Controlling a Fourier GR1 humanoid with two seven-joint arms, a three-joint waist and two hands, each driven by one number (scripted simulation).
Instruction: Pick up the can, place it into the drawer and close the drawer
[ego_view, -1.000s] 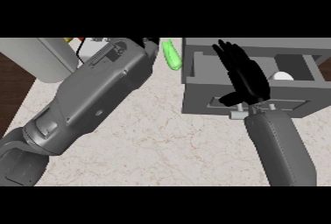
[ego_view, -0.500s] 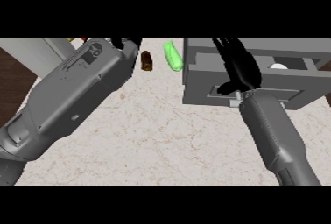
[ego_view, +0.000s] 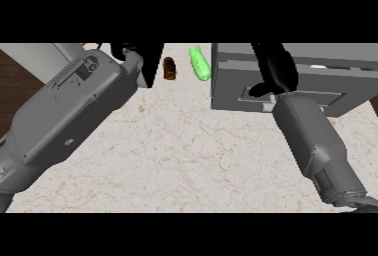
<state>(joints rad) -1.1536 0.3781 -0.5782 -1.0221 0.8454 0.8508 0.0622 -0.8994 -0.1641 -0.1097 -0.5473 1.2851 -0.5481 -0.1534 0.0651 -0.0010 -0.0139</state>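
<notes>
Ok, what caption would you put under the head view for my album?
Right hand reaches over the grey drawer; left hand hovers beside a brown object and green object.

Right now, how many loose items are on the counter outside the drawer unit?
2. A small brown object lies near the top edge, just right of the left hand. A green object lies beside it, against the grey drawer unit. The forearms may hide more.

Pale marble counter (ego_view: 184, 145) carries grey drawer unit (ego_view: 244, 90), green object (ego_view: 199, 64), small brown object (ego_view: 170, 68).
</notes>
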